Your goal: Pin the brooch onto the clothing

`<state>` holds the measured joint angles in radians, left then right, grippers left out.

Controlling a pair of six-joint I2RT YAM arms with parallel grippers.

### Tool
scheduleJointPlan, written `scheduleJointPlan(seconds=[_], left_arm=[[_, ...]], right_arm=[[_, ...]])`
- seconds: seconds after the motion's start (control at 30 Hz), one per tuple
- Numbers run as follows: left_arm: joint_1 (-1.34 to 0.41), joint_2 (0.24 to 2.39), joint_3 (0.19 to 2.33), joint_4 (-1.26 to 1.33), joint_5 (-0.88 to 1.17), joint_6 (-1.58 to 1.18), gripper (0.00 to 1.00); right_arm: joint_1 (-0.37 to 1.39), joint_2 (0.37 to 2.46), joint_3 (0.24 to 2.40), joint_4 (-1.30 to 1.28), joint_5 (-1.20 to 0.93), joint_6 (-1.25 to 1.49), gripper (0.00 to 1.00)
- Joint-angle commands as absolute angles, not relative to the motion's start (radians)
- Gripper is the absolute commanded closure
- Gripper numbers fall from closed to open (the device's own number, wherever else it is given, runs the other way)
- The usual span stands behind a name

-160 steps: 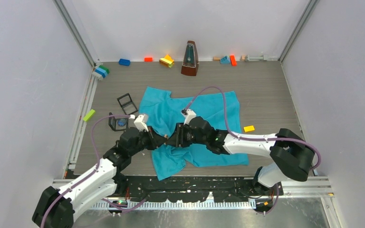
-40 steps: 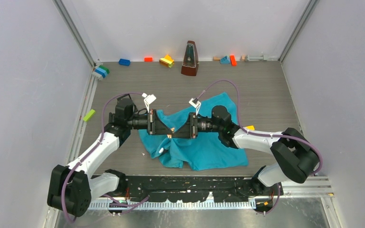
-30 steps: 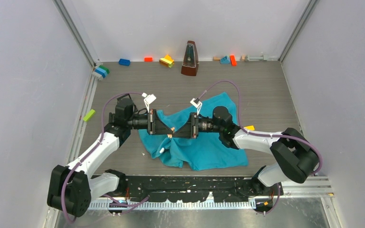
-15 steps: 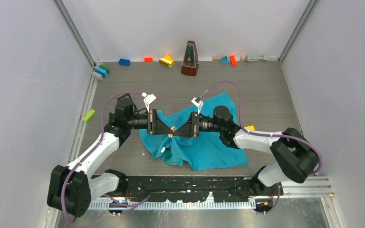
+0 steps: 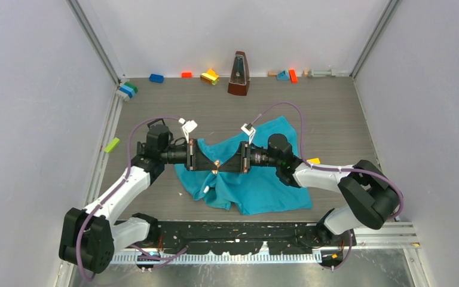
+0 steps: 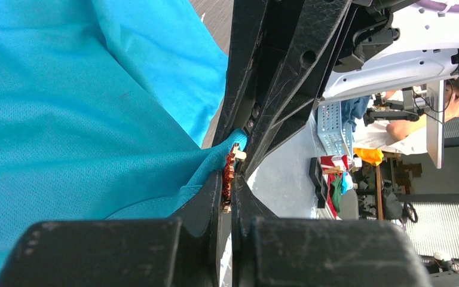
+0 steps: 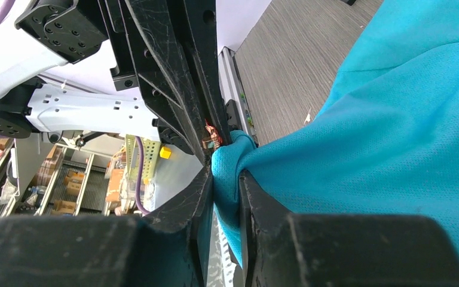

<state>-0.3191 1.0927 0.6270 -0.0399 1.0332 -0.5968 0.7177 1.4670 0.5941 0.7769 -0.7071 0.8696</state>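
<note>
The teal-blue T-shirt lies crumpled mid-table, with one fold lifted off the surface. My right gripper is slightly open around that raised fold; the pinched fabric shows between its fingers. My left gripper faces it tip to tip and is shut on a small reddish-brown brooch, which touches the tip of the held fold. The brooch also peeks out past the fold in the right wrist view. The brooch's pin is hidden.
A metronome stands at the back wall among several coloured bricks. More bricks lie by the left rail, a green one lies at the left, a yellow one at the right.
Since 5.3 s ago both arms have lifted a fold of the shirt and turned tip to tip. Over the last second the grippers barely moved.
</note>
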Motion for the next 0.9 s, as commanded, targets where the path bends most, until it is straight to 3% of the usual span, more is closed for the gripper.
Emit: scheduleJointPlan(seconds=[0.0,0.5,0.63,0.73,0.83,0.87], left_arm=[[-0.324,1.088,0.655,-0.076,1.053,-0.599,1.0],[-0.321,1.123,0.668,-0.14,1.013,-0.565,1.0],[-0.321,1.123,0.699,-0.243,0.944,-0.497,1.0],[-0.321,1.111,0.728,-0.357,0.872,-0.439,0.8],[-0.321,1.077,0.743,-0.415,0.812,-0.413,0.45],[-0.321,1.063,0.746,-0.435,0.786,-0.406,0.37]], right_arm=[[0.696,1.47,0.597,0.818,-0.67,0.832,0.75],[0.696,1.428,0.617,0.705,-0.718,0.765,0.63],[0.696,1.401,0.617,0.667,-0.693,0.749,0.52],[0.696,1.369,0.625,0.595,-0.632,0.709,0.42],[0.692,1.309,0.627,0.498,-0.55,0.662,0.33],[0.69,1.281,0.63,0.453,-0.533,0.653,0.32]])
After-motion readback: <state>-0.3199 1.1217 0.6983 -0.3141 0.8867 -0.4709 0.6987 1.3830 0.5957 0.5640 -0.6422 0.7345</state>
